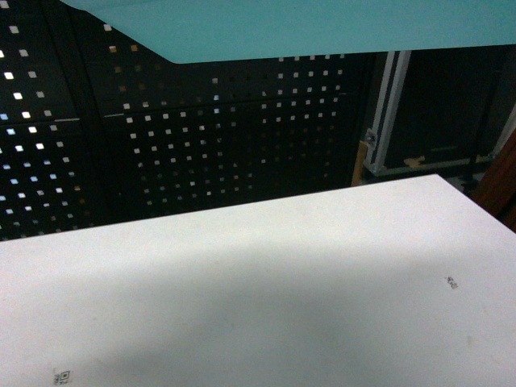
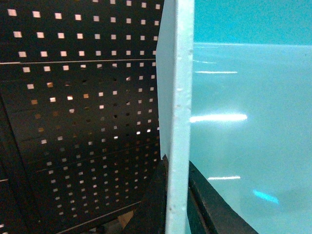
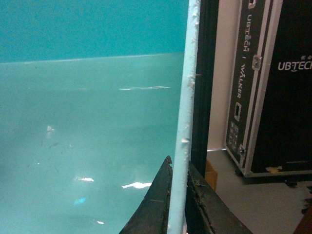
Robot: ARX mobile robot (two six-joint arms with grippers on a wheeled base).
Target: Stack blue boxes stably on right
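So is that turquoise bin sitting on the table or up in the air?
In the air: the turquoise bin hangs above the white table.

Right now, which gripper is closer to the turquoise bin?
Neither: both touch it. The left gripper clamps one rim of the bin, and the right gripper clamps another rim.

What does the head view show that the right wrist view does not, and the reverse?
Only the head view shows the white table and the bin from below, held above the table at the top edge; no gripper is visible there. Only the right wrist view shows the right gripper shut on the bin's rim, the bin's glossy inside, and the lettering on the black flight case. Both views share the turquoise bin and the flight case on the floor at right.
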